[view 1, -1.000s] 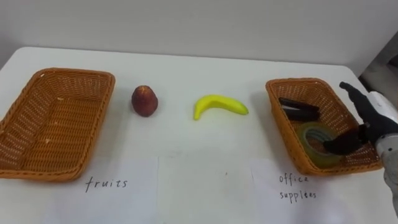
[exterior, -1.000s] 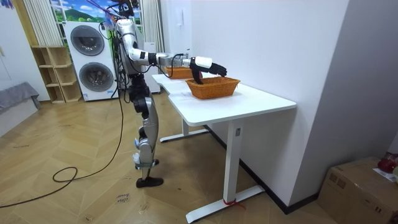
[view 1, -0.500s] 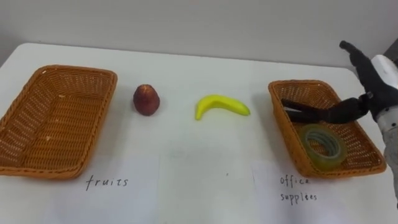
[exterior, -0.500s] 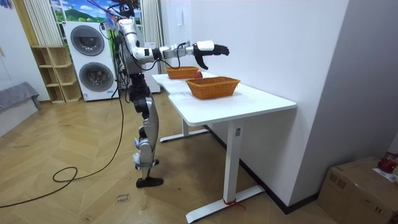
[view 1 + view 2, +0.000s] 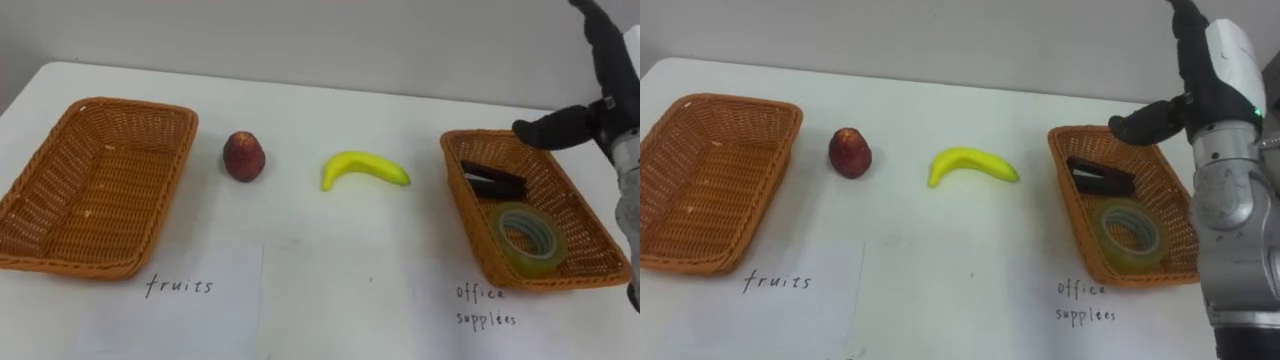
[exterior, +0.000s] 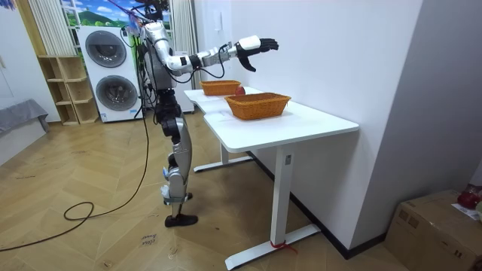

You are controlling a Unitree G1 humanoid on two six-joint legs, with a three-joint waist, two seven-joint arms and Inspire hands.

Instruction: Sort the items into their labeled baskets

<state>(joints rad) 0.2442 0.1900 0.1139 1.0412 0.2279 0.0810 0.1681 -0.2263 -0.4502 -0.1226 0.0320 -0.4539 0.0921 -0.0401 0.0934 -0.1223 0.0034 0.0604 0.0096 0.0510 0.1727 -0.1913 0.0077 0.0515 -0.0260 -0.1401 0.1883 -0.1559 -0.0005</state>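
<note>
- Two fruits are left to move by my read; the office side looks finished.
- Change: my right hand (image 5: 608, 100) was down in the right basket over the tape roll a second ago. Now it's raised high above the basket's far corner, fingers extended and loose, thumb out, holding nothing. The tape stayed behind, so I take that as a finished drop and a retreat.
- Left basket (image 5: 90, 190): empty, bare wicker floor. Left paper label (image 5: 180, 300) lies on the table (image 5: 320, 105) in front of it.
- Red fruit (image 5: 243, 156): on the table just right of that basket, not touching it.
- Banana (image 5: 363, 169): on the table between the two baskets, near the red fruit but apart from it.
- Right basket (image 5: 466, 205): black stapler (image 5: 490, 181) towards the far end, tape roll (image 5: 528, 238) flat at the near end. They're close, but I can't tell if they touch. Right paper label (image 5: 490, 315) lies in front.
- Next I'd expect a fruit pickup for the left basket.
</note>
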